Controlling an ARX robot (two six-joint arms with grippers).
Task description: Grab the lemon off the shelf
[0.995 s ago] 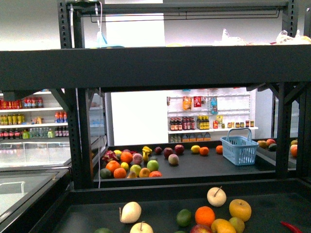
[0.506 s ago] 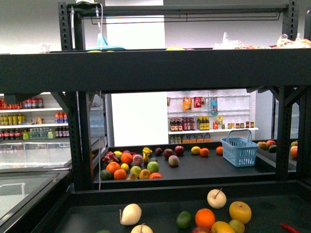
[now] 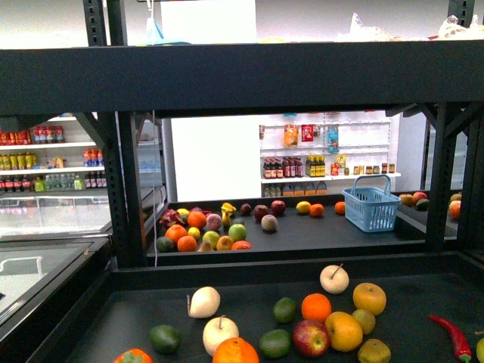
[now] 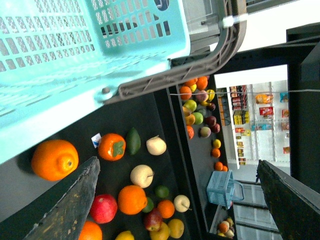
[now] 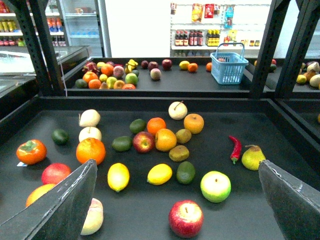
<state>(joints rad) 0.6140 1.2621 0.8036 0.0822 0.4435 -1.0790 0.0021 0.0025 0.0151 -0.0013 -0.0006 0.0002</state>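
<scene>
Two bright yellow lemons lie side by side on the dark tray of the black shelf, among mixed fruit. My right gripper hangs open above that tray. Its two grey fingers stand wide apart with nothing between them, and both lemons show in the gap. My left gripper is open too, beside a teal basket, looking down on the same tray, where part of a lemon shows. The front view shows the shelf but neither gripper and no lemon.
A red apple, a green-yellow apple and a dark avocado lie close to the lemons. Oranges, a red chilli and a pear lie around. A blue basket stands on the far tray. Black uprights frame the shelf.
The front view has dropped lower: the top beam sits higher in the picture and more fruit on the near tray shows.
</scene>
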